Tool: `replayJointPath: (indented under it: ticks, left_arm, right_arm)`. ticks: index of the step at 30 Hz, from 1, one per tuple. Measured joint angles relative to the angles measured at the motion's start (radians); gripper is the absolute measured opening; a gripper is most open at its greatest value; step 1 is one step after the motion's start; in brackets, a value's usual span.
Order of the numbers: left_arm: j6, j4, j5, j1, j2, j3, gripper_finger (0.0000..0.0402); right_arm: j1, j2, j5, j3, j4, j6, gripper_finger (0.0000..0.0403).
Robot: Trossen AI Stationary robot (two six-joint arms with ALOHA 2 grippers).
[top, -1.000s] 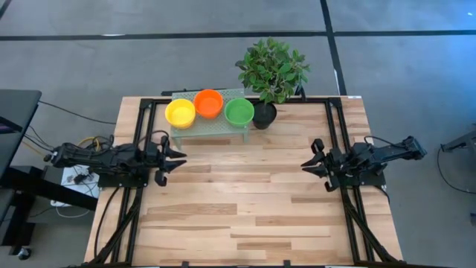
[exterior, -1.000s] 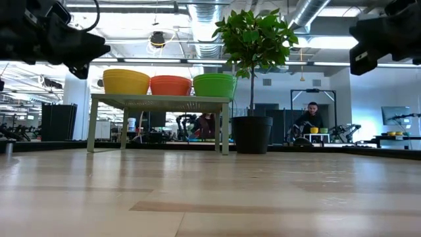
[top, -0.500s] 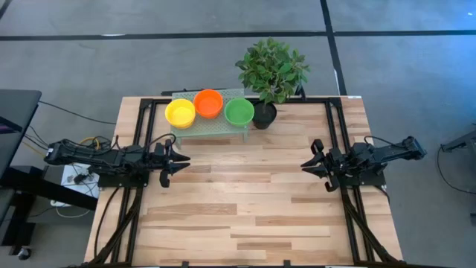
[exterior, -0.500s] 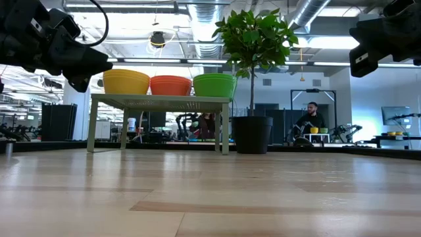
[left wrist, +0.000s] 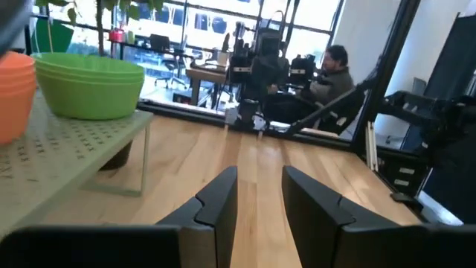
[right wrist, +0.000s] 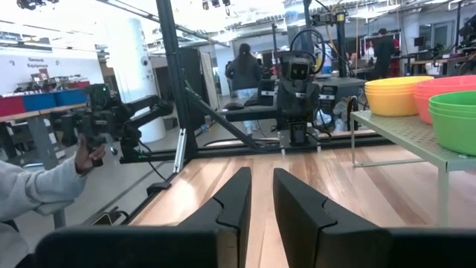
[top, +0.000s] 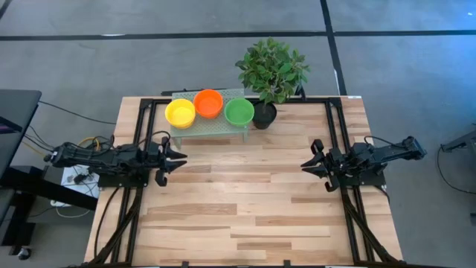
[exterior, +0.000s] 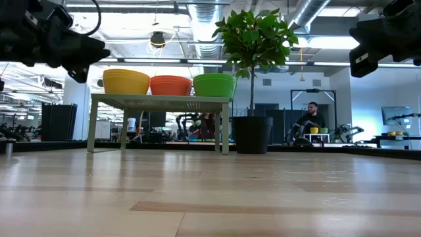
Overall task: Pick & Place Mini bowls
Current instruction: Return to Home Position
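Mini bowls nested in three stacks on the shelf; both arms low and clear of it.

All bowls sit upright, mouths up, on the green perforated shelf (top: 212, 128). The row's long axis runs along the shelf: yellow stack (top: 180, 113) at its left end, orange stack (top: 208, 103) in the middle, green stack (top: 239, 112) at its right end, with neighbouring stacks touching or nearly so. The shelf stands at the far edge of the wooden table (top: 245, 208). A black plant pot (top: 263, 116) with a leafy plant (top: 273, 68) stands just beside the shelf's right end. Nothing lies on the table in front of the shelf. The left gripper (top: 181, 156) is in front of the shelf's left end, fingers narrowly parted and holding nothing. The right gripper (top: 306, 165) is well to the shelf's right and nearer, with a slim gap between its fingers, also empty. Beyond the shelf, a person (exterior: 309, 118) sits in the room.
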Motion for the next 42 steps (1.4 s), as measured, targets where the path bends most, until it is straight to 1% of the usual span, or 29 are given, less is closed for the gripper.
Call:
replayJointPath:
  ticks: [5, 11, 18, 27, 42]
  left_arm:
    - [0.011, -0.008, -0.016, 0.0, -0.022, 0.0, 0.0108]
    - [0.027, -0.029, -0.039, 0.0, -0.096, 0.0, 0.0108]
    - [0.027, -0.065, -0.072, 0.002, -0.096, 0.0, 0.0108]
    - [0.028, -0.063, -0.072, 0.002, -0.074, 0.0, 0.0108]
    - [0.027, -0.058, -0.072, 0.002, 0.0, 0.0, 0.0108]
  right_arm:
    - [0.0, 0.0, 0.0, 0.0, 0.0, 0.0, 0.0054]
    - [0.0, 0.0, 0.0, 0.0, 0.0, 0.0, 0.0054]
    - [0.0, 0.0, 0.0, -0.001, -0.005, 0.0, 0.0054]
    - [0.0, 0.0, 0.0, -0.001, -0.005, 0.0, 0.0054]
    - [0.0, 0.0, 0.0, -0.001, -0.006, 0.0, 0.0054]
